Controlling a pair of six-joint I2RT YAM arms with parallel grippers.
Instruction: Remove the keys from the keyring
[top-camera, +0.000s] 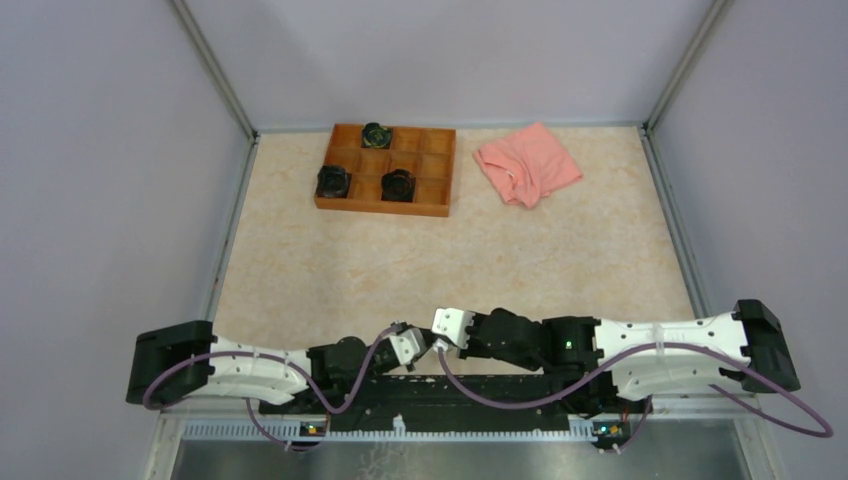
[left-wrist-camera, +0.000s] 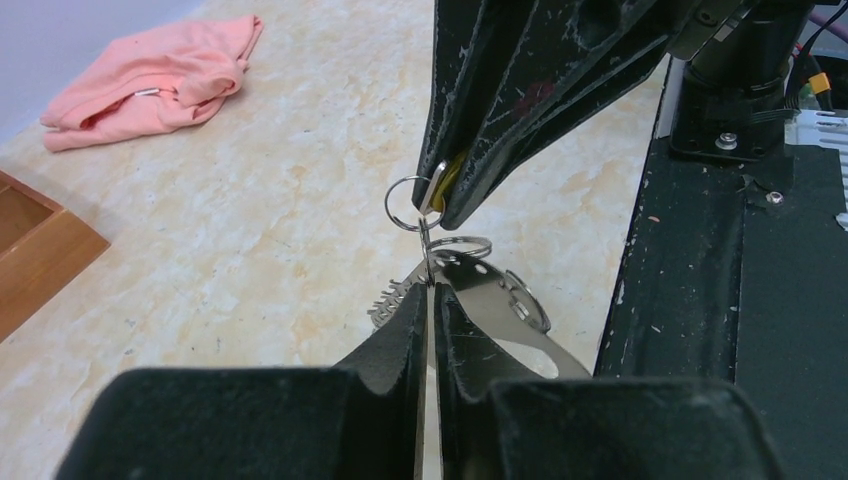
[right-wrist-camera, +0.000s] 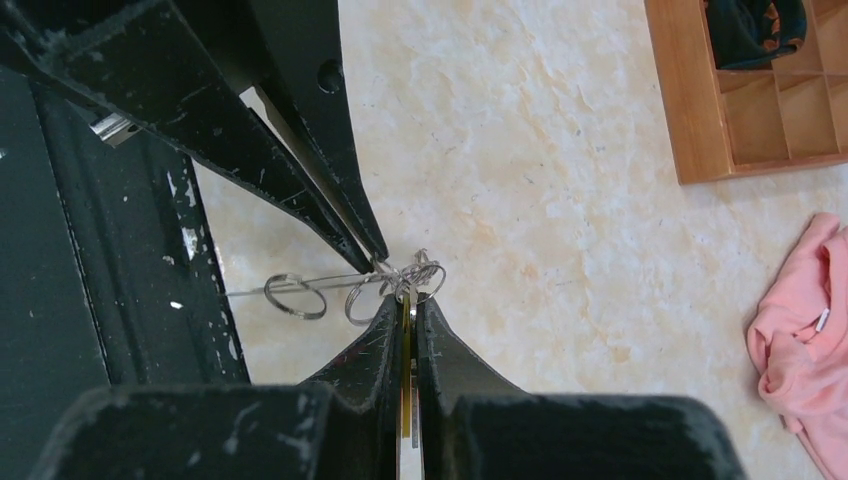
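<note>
Both grippers meet low over the table's near edge. My left gripper (top-camera: 417, 347) (left-wrist-camera: 430, 290) is shut on the edge of the keyring (left-wrist-camera: 492, 297), a flat silvery loop with holes along its rim. Part of the keyring's edge is toothed. My right gripper (top-camera: 438, 336) (right-wrist-camera: 407, 301) is shut on the yellow-headed key (right-wrist-camera: 404, 330), seen edge-on between its pads. In the left wrist view the right gripper (left-wrist-camera: 446, 206) comes down from above, with a small split ring (left-wrist-camera: 408, 204) at its tip. In the right wrist view the left gripper (right-wrist-camera: 376, 262) meets a tangle of small wire rings (right-wrist-camera: 420, 275).
A wooden compartment tray (top-camera: 436, 180) at the back holds three black knobby objects (top-camera: 334, 181). A pink cloth (top-camera: 527, 163) lies to its right. The black arm base plate (left-wrist-camera: 720, 290) runs right beside the grippers. Grey walls enclose the table.
</note>
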